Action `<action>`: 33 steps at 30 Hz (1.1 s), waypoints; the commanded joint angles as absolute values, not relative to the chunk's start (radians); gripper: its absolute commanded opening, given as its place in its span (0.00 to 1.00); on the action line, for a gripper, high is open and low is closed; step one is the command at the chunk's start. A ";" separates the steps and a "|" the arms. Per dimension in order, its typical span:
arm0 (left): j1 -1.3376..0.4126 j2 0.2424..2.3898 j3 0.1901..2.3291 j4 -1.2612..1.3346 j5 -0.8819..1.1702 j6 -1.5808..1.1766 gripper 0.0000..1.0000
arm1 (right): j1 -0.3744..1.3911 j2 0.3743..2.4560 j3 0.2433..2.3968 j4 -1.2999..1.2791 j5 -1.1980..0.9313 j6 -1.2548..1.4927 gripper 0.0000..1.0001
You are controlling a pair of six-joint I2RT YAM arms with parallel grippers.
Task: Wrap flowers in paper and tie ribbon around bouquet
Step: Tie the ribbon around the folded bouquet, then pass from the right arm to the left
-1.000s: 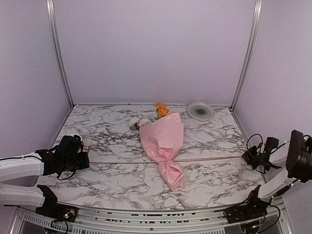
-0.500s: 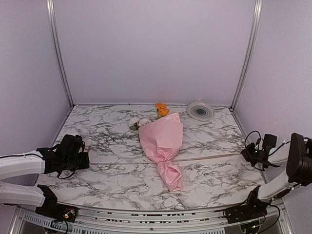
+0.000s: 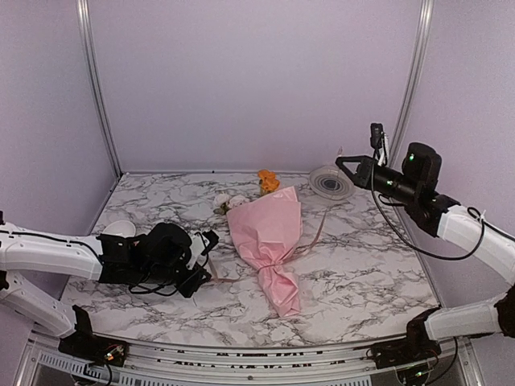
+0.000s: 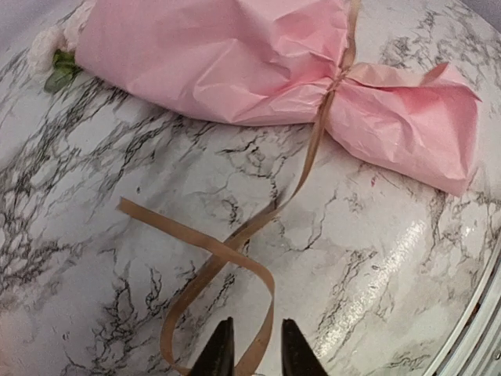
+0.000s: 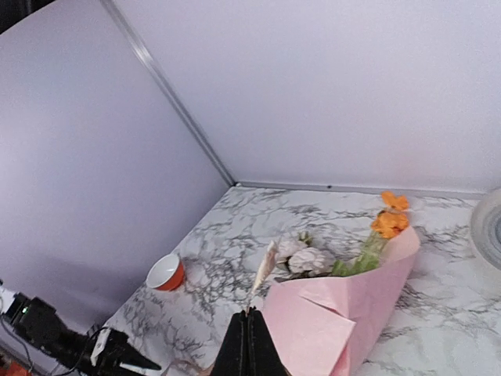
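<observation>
- The marbled surface (image 3: 161, 201) carries the bouquet (image 3: 269, 229) near its middle. Its wide end points at the back wall and its twisted tail points toward the arm bases.
- The pink paper (image 4: 235, 55) is already rolled into a cone and pinched in at the waist, so wrapping looks done and the tie is the step in hand.
- The flowers (image 5: 309, 258) poke out of the wide end, the pale heads low and the orange bloom higher. None of them look crushed.
- A white-grey disc (image 3: 330, 182) sits at the back right, well apart from the bouquet and out of the ribbon's path.
- The ribbon (image 4: 313, 149) circles the waist. One strand runs across the surface in a slack loop toward the left arm, and the other rises toward the raised right arm.
- The right fingers (image 5: 235, 356) are closed on a ribbon end, with a short tan tip standing above them.
- The left fingers (image 4: 221, 352) stand slightly parted with the strand lying between them, not pinched.
- To tie well, the left fingers should probably close on that strand first. Both ends can then be drawn apart evenly and kept low, so the light cone neither slides nor lifts and the ribbon bites at the waist.
</observation>
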State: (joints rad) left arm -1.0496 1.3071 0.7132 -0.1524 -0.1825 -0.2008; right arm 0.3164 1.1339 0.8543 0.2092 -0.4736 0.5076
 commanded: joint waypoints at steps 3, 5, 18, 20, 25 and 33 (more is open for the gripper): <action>-1.057 1.255 0.777 -0.061 -0.014 -0.002 0.56 | 0.550 1.183 1.054 0.222 -0.665 0.400 0.00; -1.057 1.204 0.789 -0.023 -0.044 0.079 0.65 | 0.594 1.209 1.097 0.234 -0.708 0.411 0.00; -1.058 1.627 1.290 0.219 0.122 0.204 0.85 | 0.694 1.338 1.251 0.367 -0.824 0.500 0.00; -1.057 1.679 1.348 0.221 0.074 0.201 0.84 | 0.697 1.342 1.259 0.370 -0.833 0.503 0.00; -1.057 1.710 1.360 0.257 0.077 0.221 0.40 | 0.699 1.331 1.253 0.376 -0.840 0.504 0.00; -1.055 1.636 1.251 0.317 0.099 0.185 0.00 | 0.697 1.310 1.245 0.347 -0.829 0.464 0.00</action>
State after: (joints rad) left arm -1.0538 1.6962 1.2945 0.2516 0.0887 0.2020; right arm 0.6891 1.3399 1.2144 0.3416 -0.8223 0.4847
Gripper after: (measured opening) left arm 0.008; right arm 0.006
